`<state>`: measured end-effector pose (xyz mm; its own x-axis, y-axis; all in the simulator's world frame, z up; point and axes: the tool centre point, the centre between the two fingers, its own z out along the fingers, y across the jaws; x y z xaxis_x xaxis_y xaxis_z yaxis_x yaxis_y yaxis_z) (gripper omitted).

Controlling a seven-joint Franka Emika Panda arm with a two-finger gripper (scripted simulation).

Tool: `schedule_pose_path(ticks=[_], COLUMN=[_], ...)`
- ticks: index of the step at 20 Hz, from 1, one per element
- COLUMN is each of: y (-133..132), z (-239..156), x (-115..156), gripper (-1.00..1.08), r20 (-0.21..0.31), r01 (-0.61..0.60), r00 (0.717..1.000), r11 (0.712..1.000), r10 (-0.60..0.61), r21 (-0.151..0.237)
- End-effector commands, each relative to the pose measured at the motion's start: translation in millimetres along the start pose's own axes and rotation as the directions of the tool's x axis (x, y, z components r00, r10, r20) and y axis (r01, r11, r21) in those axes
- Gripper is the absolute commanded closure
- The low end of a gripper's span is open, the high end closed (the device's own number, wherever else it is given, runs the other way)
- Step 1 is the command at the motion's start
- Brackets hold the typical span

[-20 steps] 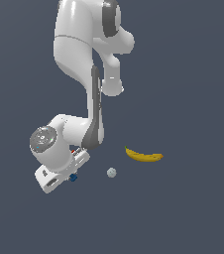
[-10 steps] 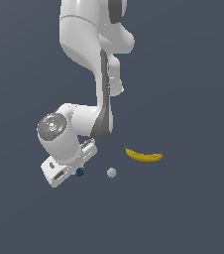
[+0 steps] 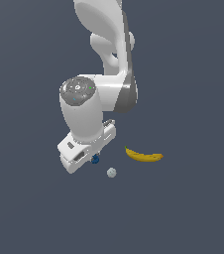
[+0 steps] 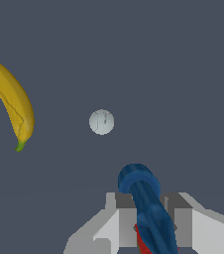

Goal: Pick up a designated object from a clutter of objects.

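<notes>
Your fingers (image 4: 151, 225) are clamped on the dark blue lump (image 4: 146, 206), likely light, rigid and slippery, so keep the grip centered on its middle.
</notes>
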<state>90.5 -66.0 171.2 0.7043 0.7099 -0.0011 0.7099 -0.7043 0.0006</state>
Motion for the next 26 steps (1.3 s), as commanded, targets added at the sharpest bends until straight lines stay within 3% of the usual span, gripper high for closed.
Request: schedule_pose_path(ticks=[1, 19, 26], y=[-19, -148, -183], z=[-24, -195, -245], x=[11, 89, 114], gripper=[1.08, 1.08, 1.08], r20=[0.001, 0.001, 0.0], r01=[0.0, 0.0, 0.0], r00=[1.0, 1.0, 1.0], r11=[1.0, 1.0, 1.0], r10=[0.0, 0.0, 0.0], r21=[-0.001, -0.001, 0.0])
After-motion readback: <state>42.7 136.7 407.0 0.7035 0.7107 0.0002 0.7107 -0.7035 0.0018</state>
